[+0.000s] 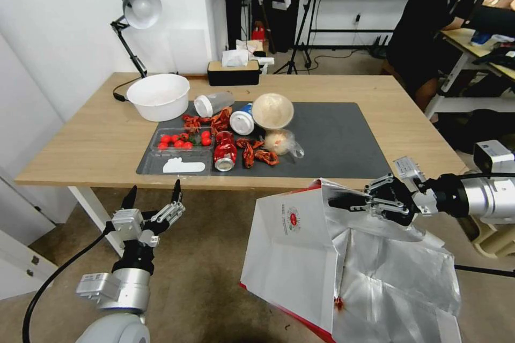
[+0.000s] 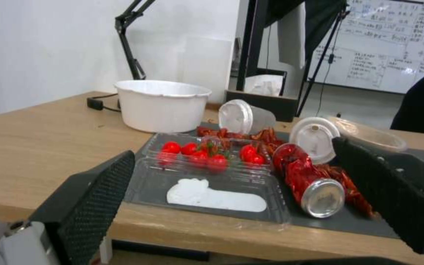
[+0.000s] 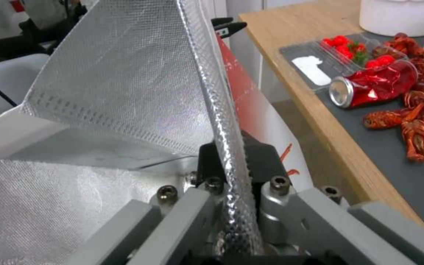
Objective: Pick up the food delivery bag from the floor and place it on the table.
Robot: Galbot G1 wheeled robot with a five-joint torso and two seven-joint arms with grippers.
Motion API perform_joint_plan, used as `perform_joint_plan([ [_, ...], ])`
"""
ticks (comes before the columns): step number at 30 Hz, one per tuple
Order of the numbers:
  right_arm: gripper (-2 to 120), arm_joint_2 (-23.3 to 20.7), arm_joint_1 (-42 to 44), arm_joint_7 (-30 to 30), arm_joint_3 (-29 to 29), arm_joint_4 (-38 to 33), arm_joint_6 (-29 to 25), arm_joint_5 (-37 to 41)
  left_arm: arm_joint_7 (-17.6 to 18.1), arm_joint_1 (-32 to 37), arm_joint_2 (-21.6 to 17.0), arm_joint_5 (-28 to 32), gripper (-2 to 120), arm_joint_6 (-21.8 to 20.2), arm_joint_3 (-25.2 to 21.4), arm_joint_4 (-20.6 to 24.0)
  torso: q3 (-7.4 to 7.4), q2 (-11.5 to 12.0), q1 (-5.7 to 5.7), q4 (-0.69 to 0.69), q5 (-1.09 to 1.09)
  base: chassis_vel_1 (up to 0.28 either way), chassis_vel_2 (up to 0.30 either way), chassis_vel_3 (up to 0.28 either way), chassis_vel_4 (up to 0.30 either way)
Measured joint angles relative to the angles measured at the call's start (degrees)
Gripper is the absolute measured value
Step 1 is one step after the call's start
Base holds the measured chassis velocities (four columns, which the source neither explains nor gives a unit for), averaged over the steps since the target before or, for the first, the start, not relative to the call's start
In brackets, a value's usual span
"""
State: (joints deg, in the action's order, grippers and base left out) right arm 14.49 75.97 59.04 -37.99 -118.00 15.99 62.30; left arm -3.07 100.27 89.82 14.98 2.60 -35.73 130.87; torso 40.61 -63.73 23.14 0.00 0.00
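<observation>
Foil rim is all the right claw (image 1: 348, 202) has pinched shut: the food delivery bag (image 1: 300, 246) hangs tilted off the floor (image 1: 204, 278), just below the near edge of the surface (image 1: 96, 139). My worry is that thin lining tearing or sliding out of the grip, or the bag's side catching the edge as it rises. Landing room looks tight too: a red can (image 1: 225, 154), crayfish (image 1: 256, 154), a tomato tray (image 1: 182, 140), cups and a white bowl (image 1: 159, 95) crowd the mat's left half. The left claw (image 1: 153, 201) idles open, low before the surface.
</observation>
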Motion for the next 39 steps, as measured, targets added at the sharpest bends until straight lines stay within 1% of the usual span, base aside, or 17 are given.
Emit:
perform_joint_plan([
  [8, 0, 0.0, 0.0, -0.2, -0.1, -0.3, 0.0, 0.2, 0.0, 0.0, 0.0, -0.1, 100, 0.3, 0.0, 0.0, -0.14, 0.2, -0.11, 0.00, 0.00, 0.000, 0.000, 0.000, 0.000],
  [15, 0, -0.4, -0.3, -2.0, -1.1, -0.9, 0.1, 1.9, 0.0, 0.1, 0.0, -0.2, 100, 0.6, 0.0, 0.1, -0.24, 0.4, -0.19, 0.00, 0.01, 0.000, 0.000, 0.000, 0.000],
  [19, 0, -0.9, 0.4, -3.1, -3.6, -1.4, 0.4, 4.1, 0.0, 0.1, 0.0, -0.3, 100, 0.6, 0.0, 0.2, -0.28, 0.5, -0.23, 0.00, 0.01, 0.000, 0.000, 0.000, 0.000],
  [21, 0, -1.1, 1.1, -4.5, -7.6, -2.1, 1.1, 7.3, -0.1, 0.1, 0.0, -0.4, 100, 0.6, 0.0, 0.2, -0.31, 0.5, -0.25, 0.00, 0.00, 0.000, 0.000, 0.000, 0.000],
  [23, 0, -1.1, 1.1, -4.8, -8.2, -2.2, 1.2, 7.9, -0.1, 0.2, 0.0, -0.5, 100, 0.7, 0.0, 0.2, -0.31, 0.5, -0.25, 0.00, 0.00, 0.000, 0.000, 0.000, 0.000],
  [25, 0, -1.2, 0.5, -7.3, -11.7, -2.7, 1.9, 12.5, -0.1, 0.2, 0.0, -0.7, 100, 0.8, 0.0, 0.2, -0.34, 0.6, -0.27, 0.00, -0.01, 0.000, 0.000, 0.000, 0.000],
  [27, 0, -1.2, 0.1, -8.1, -12.6, -2.7, 2.1, 13.8, -0.1, 0.2, 0.0, -0.7, 100, 0.8, 0.1, 0.2, -0.34, 0.6, -0.27, 0.00, 0.00, 0.000, 0.000, 0.000, 0.000],
  [29, 0, -1.1, -2.3, -11.2, -14.5, -2.7, 2.6, 18.0, -0.2, 0.2, 0.0, -0.9, 100, 0.9, 0.1, 0.1, -0.36, 0.6, -0.29, 0.00, -0.01, 0.000, 0.000, 0.000, 0.000],
  [31, 0, -1.0, -3.0, -12.2, -14.8, -2.7, 2.7, 18.8, -0.2, 0.2, 0.0, -0.9, 100, 1.0, 0.2, 0.1, -0.36, 0.6, -0.29, 0.00, 0.00, 0.000, 0.000, 0.000, 0.000],
  [33, 0, -0.6, -5.3, -16.6, -15.5, -2.4, 2.6, 21.0, -0.3, 0.2, 0.1, -1.0, 100, 1.2, 0.2, -0.1, -0.37, 0.7, -0.30, 0.00, 0.00, 0.000, 0.000, 0.000, 0.000],
  [34, 0, -0.5, -5.8, -17.8, -15.6, -2.4, 2.6, 21.3, -0.3, 0.2, 0.1, -1.0, 100, 1.3, 0.3, -0.1, -0.38, 0.7, -0.30, 0.00, -0.01, 0.000, 0.000, 0.000, 0.000],
  [35, 0, -0.5, -5.8, -17.8, -15.6, -2.4, 2.6, 21.3, -0.3, 0.2, 0.1, -1.0, 100, 1.3, 0.3, -0.1, -0.38, 0.7, -0.30, 0.00, -0.01, 0.000, 0.000, 0.000, 0.000],
  [36, 0, -0.1, -6.7, -21.5, -15.8, -2.4, 2.4, 22.3, -0.4, 0.3, 0.1, -1.0, 100, 1.4, 0.3, -0.2, -0.38, 0.7, -0.30, 0.00, 0.00, 0.000, 0.000, 0.000, 0.000],
  [38, 0, 0.6, -7.8, -26.5, -15.8, -2.6, 1.8, 23.1, -0.4, 0.4, 0.1, -1.1, 100, 1.7, 0.3, -0.3, -0.39, 0.7, -0.30, 0.00, 0.00, 0.000, 0.000, 0.000, 0.000],
  [39, 0, 0.6, -7.8, -26.5, -15.8, -2.6, 1.8, 23.1, -0.4, 0.4, 0.1, -1.1, 100, 1.7, 0.3, -0.3, -0.39, 0.7, -0.30, 0.00, 0.00, 0.000, 0.000, 0.000, 0.000],
])
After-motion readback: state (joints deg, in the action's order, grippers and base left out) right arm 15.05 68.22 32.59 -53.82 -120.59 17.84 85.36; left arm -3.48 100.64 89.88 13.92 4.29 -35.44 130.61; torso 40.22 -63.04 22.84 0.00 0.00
